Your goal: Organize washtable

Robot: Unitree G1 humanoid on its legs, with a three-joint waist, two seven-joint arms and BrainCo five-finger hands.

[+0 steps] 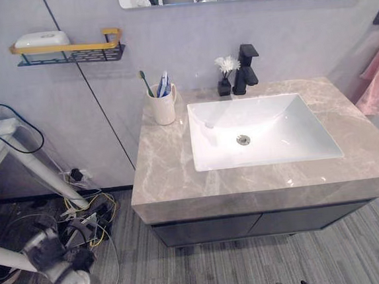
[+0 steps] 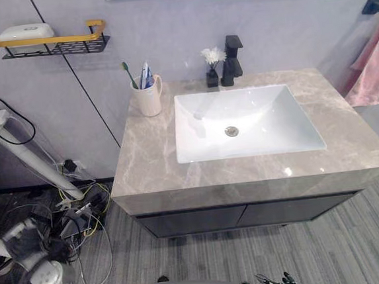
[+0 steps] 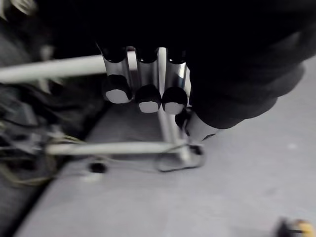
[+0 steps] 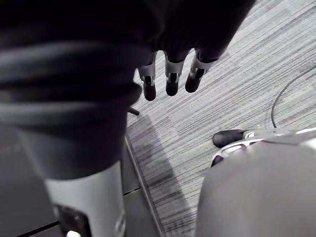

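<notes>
The washtable's grey marble counter (image 1: 166, 174) holds a white basin (image 1: 269, 141). At its back left stands a cream cup (image 1: 164, 106) with a green toothbrush (image 1: 144, 81) and a toothpaste tube (image 1: 164, 84) in it. Behind the basin, a small black vase with a white flower (image 1: 225, 74) sits next to the black faucet (image 1: 245, 67). My left hand (image 1: 42, 246) hangs low to the left of the cabinet, its fingers (image 3: 147, 81) relaxed and holding nothing. My right hand (image 4: 170, 74) hangs over the striped floor with straight, empty fingers.
A black and gold wall shelf (image 1: 75, 52) at upper left carries a white soap dish (image 1: 41, 40). A pink towel (image 1: 378, 79) hangs at the right wall. A white stand (image 1: 29, 166) and tangled cables (image 1: 83, 214) crowd the floor on the left.
</notes>
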